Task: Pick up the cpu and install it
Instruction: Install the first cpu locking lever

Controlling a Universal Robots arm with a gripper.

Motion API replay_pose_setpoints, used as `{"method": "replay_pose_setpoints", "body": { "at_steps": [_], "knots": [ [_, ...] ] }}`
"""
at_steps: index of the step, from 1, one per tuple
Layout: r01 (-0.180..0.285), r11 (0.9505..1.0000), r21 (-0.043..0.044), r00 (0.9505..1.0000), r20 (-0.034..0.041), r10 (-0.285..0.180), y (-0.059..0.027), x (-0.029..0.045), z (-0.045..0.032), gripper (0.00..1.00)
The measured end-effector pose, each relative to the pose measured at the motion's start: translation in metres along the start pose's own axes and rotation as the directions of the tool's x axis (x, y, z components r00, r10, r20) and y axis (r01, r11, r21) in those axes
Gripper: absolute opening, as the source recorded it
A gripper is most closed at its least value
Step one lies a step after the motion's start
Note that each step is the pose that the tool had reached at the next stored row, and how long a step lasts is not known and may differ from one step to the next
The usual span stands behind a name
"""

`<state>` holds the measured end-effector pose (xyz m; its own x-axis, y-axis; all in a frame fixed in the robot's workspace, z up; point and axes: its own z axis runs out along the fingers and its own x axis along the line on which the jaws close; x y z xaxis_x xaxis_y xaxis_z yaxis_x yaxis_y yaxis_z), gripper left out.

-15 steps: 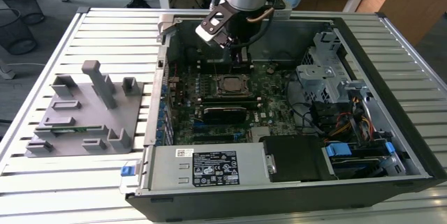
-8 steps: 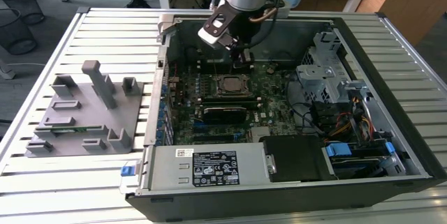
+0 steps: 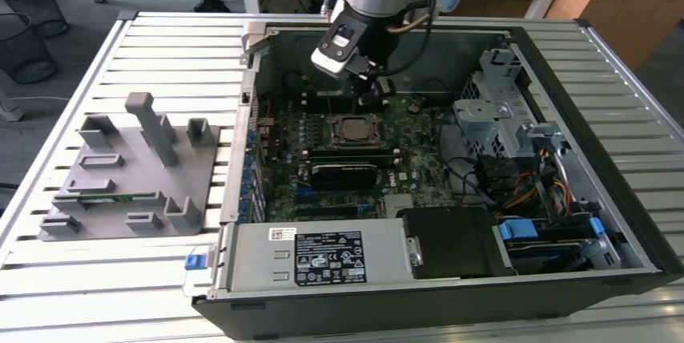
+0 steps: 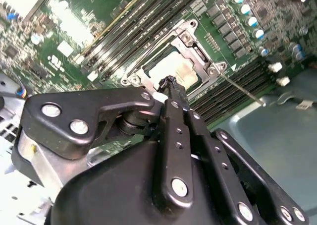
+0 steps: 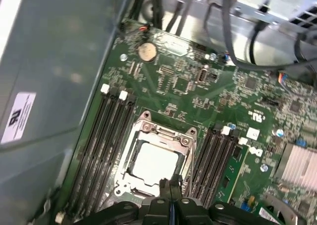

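claw (image 4: 171, 83) pressed together, empty, just above socket (image 5: 185, 141) | cpu (image 5: 153, 163) lying in socket | risk: possibly bent pins if cpu sits askew

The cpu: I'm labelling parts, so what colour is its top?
The cpu has a pale, shiny silver top, clearest in the first wrist view.

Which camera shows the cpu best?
The first wrist view: the cpu lies in its socket, nearly all its silver top visible. In the second wrist view the gripper covers part of the cpu; the exterior view shows the cpu from afar.
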<state>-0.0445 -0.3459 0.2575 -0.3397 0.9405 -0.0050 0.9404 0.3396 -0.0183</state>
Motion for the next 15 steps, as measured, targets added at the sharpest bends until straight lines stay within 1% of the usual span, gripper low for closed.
{"method": "replay_pose_setpoints", "body": {
  "at_steps": [2, 4, 6, 8, 10, 12, 15],
  "knots": [
    [0.036, 0.9994, -0.0002, 0.9994, 0.0006, -0.036, 0.0000, 0.0000, 0.0001, 0.12],
    [0.073, 0.9973, -0.0004, 0.9973, 0.0013, -0.073, 0.0000, 0.0000, 0.0002, 0.12],
    [0.109, 0.9941, -0.0004, 0.9941, 0.0020, -0.109, 0.0000, 0.0000, 0.0003, 0.12],
    [0.145, 0.9895, -0.0006, 0.9895, 0.0027, -0.145, 0.0000, 0.0000, 0.0004, 0.12],
    [0.181, 0.9835, -0.0007, 0.9835, 0.0034, -0.181, 0.0000, 0.0000, 0.0004, 0.12],
    [0.217, 0.9762, -0.0007, 0.9762, 0.0040, -0.217, 0.0000, 0.0000, 0.0005, 0.12],
    [0.269, 0.9631, -0.0008, 0.9631, 0.0050, -0.269, 0.0000, 0.0000, 0.0008, 0.12]
  ]
}}
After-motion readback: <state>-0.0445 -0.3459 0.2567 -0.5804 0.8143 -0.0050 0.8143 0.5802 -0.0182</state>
